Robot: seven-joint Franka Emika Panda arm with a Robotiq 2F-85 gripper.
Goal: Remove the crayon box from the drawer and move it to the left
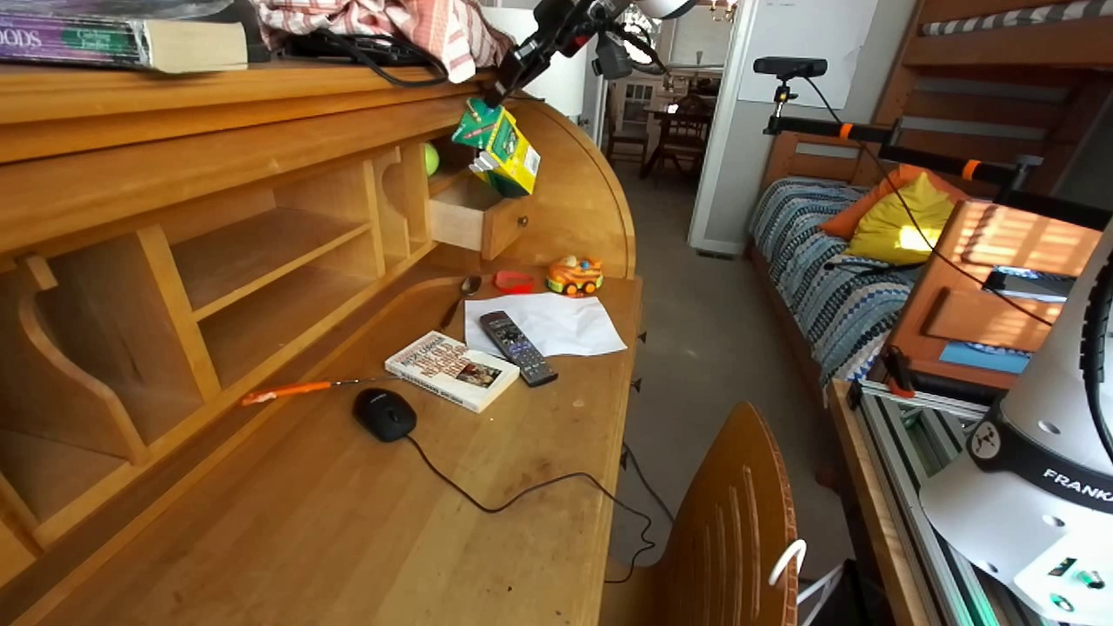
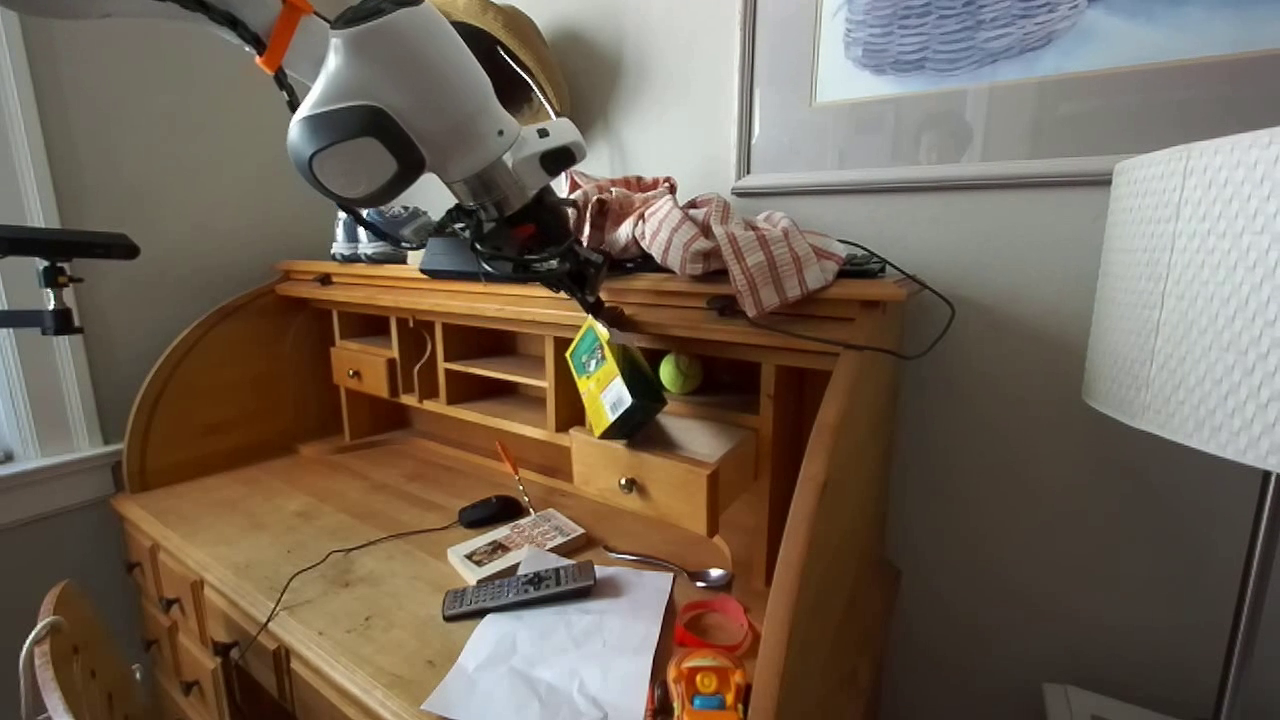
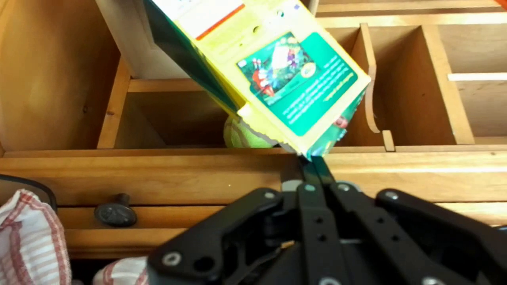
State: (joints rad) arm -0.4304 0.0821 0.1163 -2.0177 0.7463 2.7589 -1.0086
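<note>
The green and yellow crayon box hangs tilted from my gripper, above the open drawer. It also hangs there in an exterior view. My gripper is shut on a corner of the box's flap end. In the wrist view the fingertips are together at the corner of the crayon box. The pale tan drawer is pulled out on the desk's organiser and shows in an exterior view. The box covers part of the drawer in the wrist view.
A tennis ball sits in the pigeonhole above the drawer. The desk's top ledge is close to the gripper. A remote, book, mouse, paper, spoon and toy car lie on the desk.
</note>
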